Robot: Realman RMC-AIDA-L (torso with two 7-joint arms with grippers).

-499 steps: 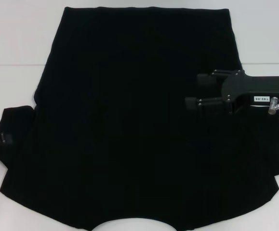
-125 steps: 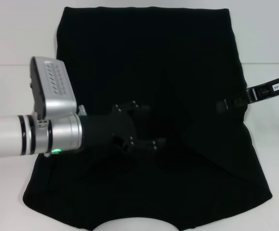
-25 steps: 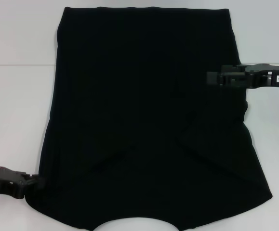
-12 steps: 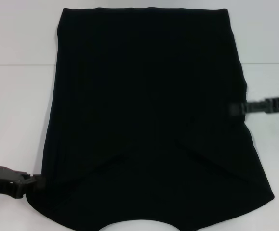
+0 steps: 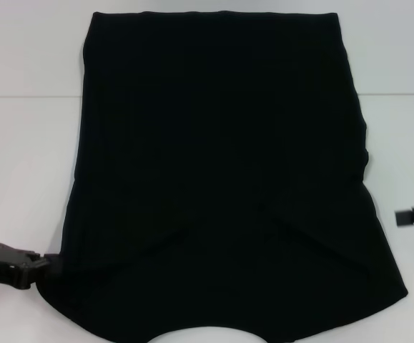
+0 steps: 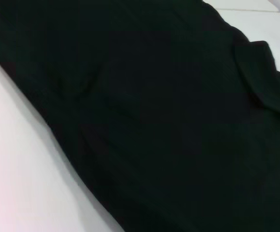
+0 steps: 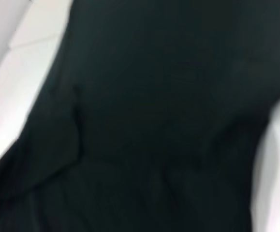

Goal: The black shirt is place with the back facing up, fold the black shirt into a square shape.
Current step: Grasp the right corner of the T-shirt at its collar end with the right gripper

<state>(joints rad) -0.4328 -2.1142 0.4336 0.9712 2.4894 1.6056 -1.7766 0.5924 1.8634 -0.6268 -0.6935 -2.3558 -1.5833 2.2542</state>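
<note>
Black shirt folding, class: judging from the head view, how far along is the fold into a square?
Done: both sleeves look tucked in, leaving the black shirt a long panel on the white table. In hand: the left gripper sits at the shirt's near left corner; the right gripper is off the cloth at the right edge. Left: folding its length over into a square.

We see the large plain black cloth shirt (image 5: 221, 179) as soft, matt fabric, smooth over most of its spread and faintly creased beside our left gripper's (image 5: 38, 268) dark, hard, matt plastic-looking jaws. The white desk (image 5: 21, 157) under it looks smooth, even and slightly satin in finish.
</note>
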